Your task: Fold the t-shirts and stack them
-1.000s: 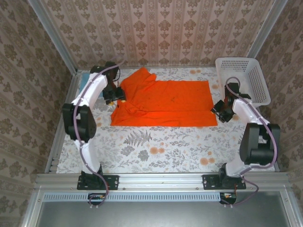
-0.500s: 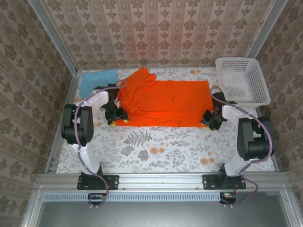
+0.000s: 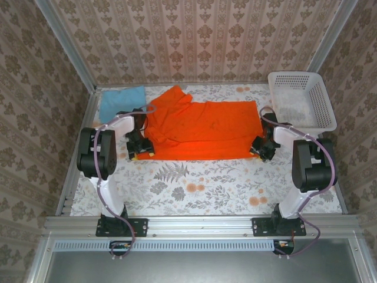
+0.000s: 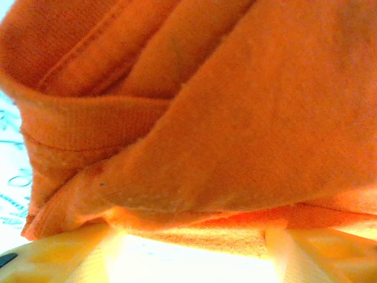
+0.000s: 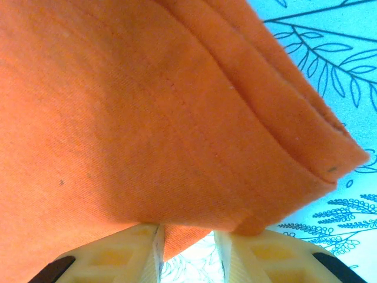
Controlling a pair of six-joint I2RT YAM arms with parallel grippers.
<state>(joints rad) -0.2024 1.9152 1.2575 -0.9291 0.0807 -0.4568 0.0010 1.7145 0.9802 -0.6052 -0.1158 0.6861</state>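
At the table's (image 3: 235,188) ten o'clock corner the sky-blue t-shirt (image 3: 122,101) lies flat. The orange t-shirt (image 3: 203,130) is spread across the middle, toward twelve. At its eight o'clock corner the left gripper (image 3: 140,151) has its fingers (image 4: 53,256) spread wide, with bunched hem just above them. At its four o'clock corner the right gripper (image 3: 263,148) shows a narrow gap with a cloth edge dipping in; whether it is pinched I cannot tell. A white basket (image 3: 321,103) stands at two o'clock.

White lattice basket (image 3: 323,106), floral table (image 3: 224,183), patterned walls (image 3: 200,35)
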